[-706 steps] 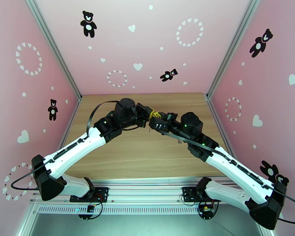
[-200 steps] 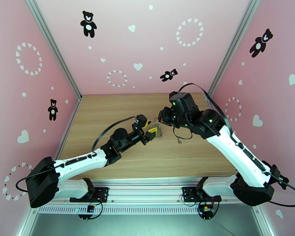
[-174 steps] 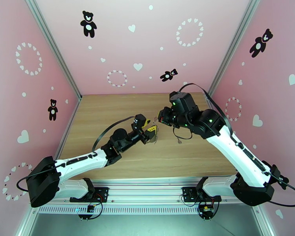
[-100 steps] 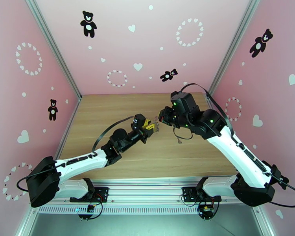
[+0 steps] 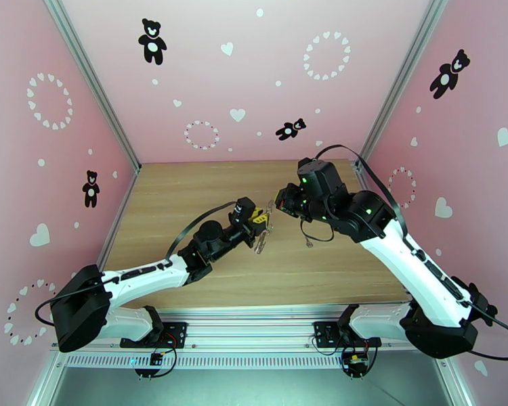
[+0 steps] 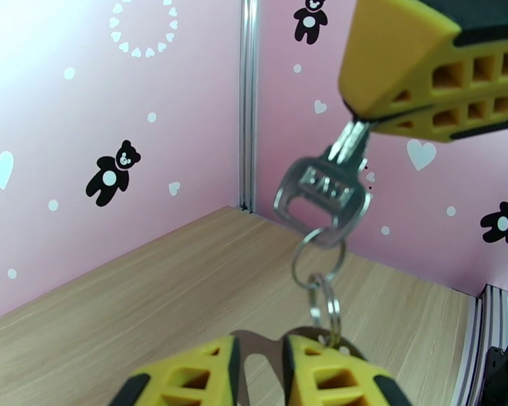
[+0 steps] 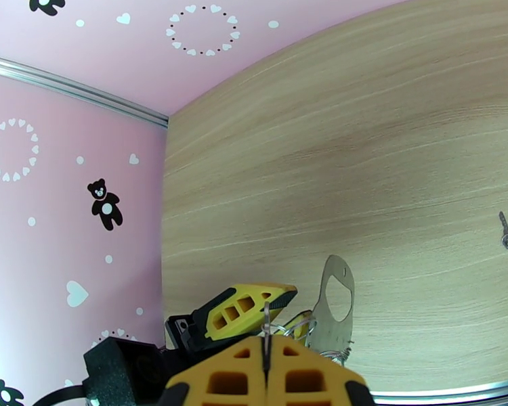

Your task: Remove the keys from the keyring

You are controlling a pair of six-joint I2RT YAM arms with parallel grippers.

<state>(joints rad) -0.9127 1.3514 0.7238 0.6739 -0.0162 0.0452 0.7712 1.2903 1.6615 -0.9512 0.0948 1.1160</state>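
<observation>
The keys are in two places. A silver metal key with a squared, stamped head (image 6: 320, 189) hangs in the air between the arms, above the middle of the pale wooden table (image 7: 389, 130). A tiny dark key (image 7: 506, 231) lies loose on the boards, well apart to the right.

The right gripper (image 7: 265, 348) has its yellow fingers pressed flat together on the silver key's blade. From that key's head runs the keyring (image 6: 317, 281), a short string of thin silver split rings ending in a flat silver tag with an oval hole (image 7: 336, 299). The left gripper (image 6: 259, 350) sits just below, its fingers parted and empty, with that tag hanging free from the rings just beyond their tips.

The step in hand appears to be working this key off its ring. Doing it well likely means holding the tag firm and steady, with the rings taut but not strained. The key can then be turned so its hole rides round the ring's coil to the open end. A straight pull would probably only tighten the links or drag the thin blade out of the right fingers.
</observation>
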